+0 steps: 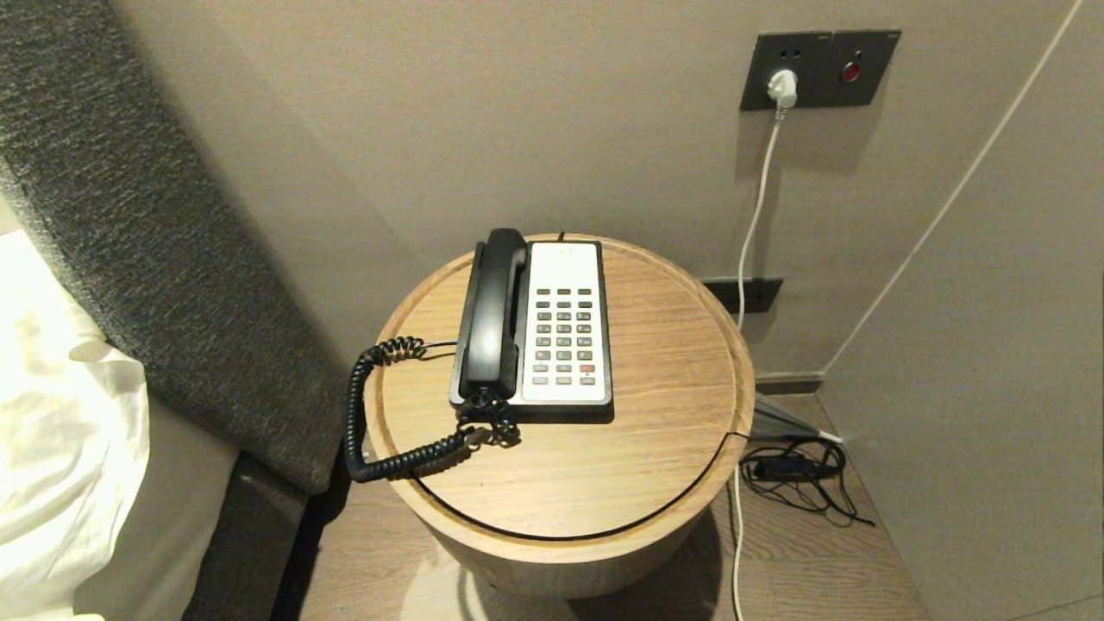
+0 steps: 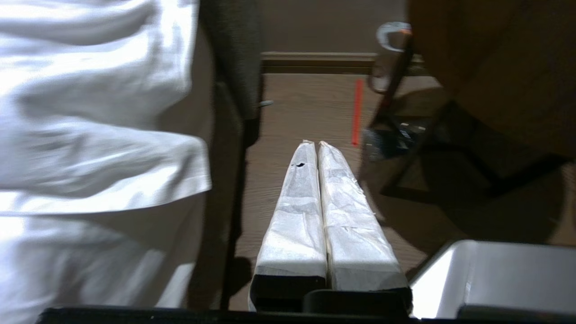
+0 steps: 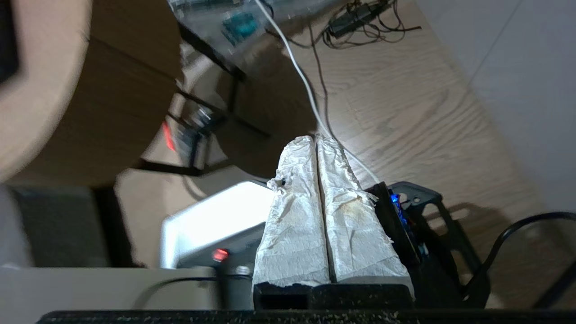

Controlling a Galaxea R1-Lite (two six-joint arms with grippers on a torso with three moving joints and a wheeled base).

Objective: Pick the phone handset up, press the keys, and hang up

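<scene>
A black handset [image 1: 493, 315] lies in its cradle on the left side of a white phone base [image 1: 565, 323] with a grid of grey keys [image 1: 564, 336]. A coiled black cord [image 1: 392, 427] hangs from the handset over the table's left edge. The phone stands on a round wooden side table [image 1: 655, 405]. Neither arm shows in the head view. My left gripper [image 2: 315, 144] is shut and empty, low over the floor beside the bed. My right gripper [image 3: 316, 138] is shut and empty, low over the floor to the right of the table.
A bed with white linen [image 1: 60, 431] and a grey padded headboard [image 1: 155, 233] stands at the left. A white cable [image 1: 759, 198] runs from a wall socket [image 1: 783, 69] down to the floor. Black cables [image 1: 798, 470] lie on the floor right of the table.
</scene>
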